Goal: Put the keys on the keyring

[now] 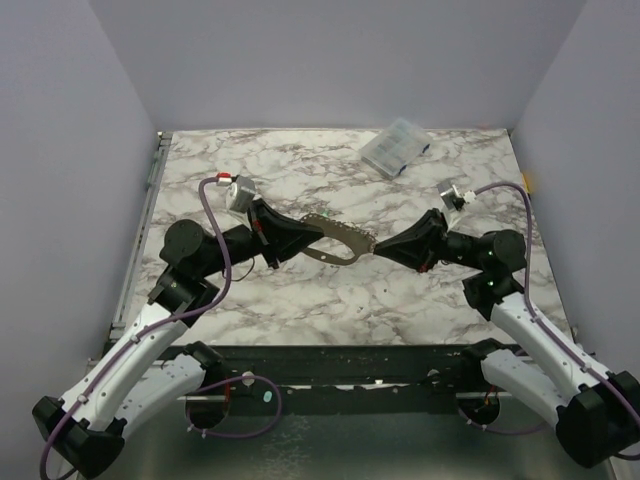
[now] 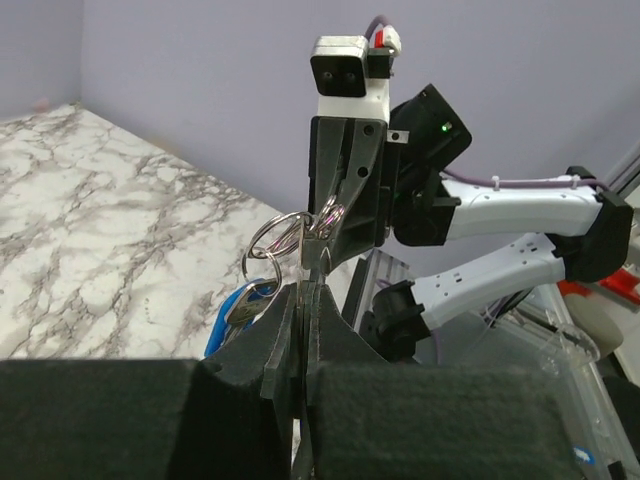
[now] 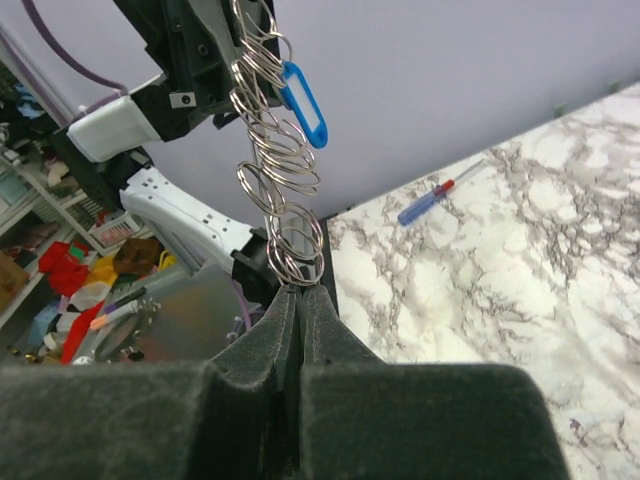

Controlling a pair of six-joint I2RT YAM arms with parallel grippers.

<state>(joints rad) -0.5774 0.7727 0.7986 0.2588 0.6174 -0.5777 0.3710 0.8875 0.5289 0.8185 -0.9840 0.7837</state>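
1. Marble in grey and white veins the bench [image 1: 300, 300], and I am bolted to its near edge. Plain lilac-grey walls [image 1: 330, 60] close it in at the back and on both sides.
2. My left arm [image 1: 150, 320] and right arm [image 1: 540, 335] both reach inward and meet over the middle of the bench, wrists pointed at each other.
3. Between them the keyring [image 1: 340, 243], a flat metal plate with silvery split rings along its edge, is held clear of the surface. My left jaws are closed on one end and my right jaws are pinched tight on the other.
4. Farther back, towards the right rear corner, a clear plastic box [image 1: 396, 148] lies on the marble.
5. Only my left wrist view shows a silvery key [image 2: 255, 298] with blue plastic beside it, dangling from the rings just above my pads.
6. Only my right wrist view shows the rings one by one. It also shows a blue tag [image 3: 305, 103] hanging near the far end, and a small blue-and-red tool [image 3: 428, 203] lying on the bench near its edge.
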